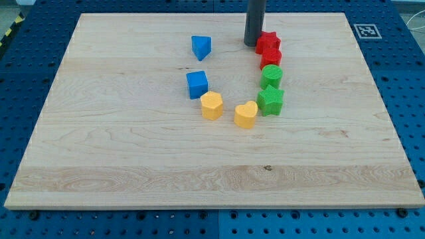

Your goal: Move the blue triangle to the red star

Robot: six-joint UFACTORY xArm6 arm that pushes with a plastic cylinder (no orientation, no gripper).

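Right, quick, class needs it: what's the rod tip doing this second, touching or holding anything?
My tip: no gripper, so it holds nothing. It sits right beside the red star, on its left; contact cannot be told. The blue triangle lies apart, further left.

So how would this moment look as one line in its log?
my tip: beside red star | blue triangle: apart, view's left | push: not begun
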